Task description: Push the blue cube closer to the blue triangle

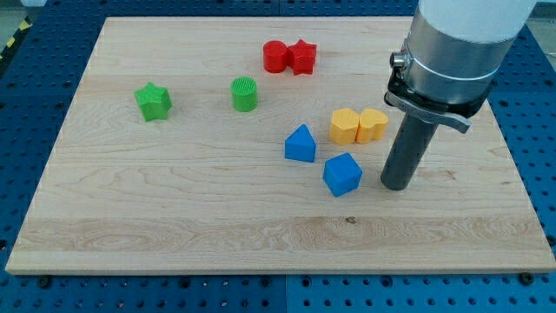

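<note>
My tip [397, 184] rests on the wooden board [174, 217], touching nothing, just right of the blue cube [342, 175]. The blue triangle [301, 144] sits near the cube's upper left, two yellow blocks [358, 126] just above.

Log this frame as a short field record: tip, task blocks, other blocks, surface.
tip: my tip, on the board, just to the view's right of the blue cube, small gap
blue cube, below-right of the blue triangle, close but apart
blue triangle, mid-board
yellow blocks: two, touching, above the cube
red blocks: two, touching, view's top
green blocks: star, cylinder, view's left
surface: wooden board
</note>
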`<state>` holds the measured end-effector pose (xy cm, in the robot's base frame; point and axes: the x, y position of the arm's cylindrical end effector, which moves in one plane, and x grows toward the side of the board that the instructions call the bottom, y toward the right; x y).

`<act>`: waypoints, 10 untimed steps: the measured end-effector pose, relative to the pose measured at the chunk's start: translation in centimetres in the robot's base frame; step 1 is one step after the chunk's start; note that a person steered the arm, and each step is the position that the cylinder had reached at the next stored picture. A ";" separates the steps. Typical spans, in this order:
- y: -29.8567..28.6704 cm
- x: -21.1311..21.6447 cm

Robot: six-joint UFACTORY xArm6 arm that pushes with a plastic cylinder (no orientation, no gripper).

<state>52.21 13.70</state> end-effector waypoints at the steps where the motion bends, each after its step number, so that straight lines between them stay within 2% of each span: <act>1: 0.0 0.0; 5: -2.6 -0.1; 6: -5.0 -0.3; 8: -5.3 2.1; 10: -8.4 -1.9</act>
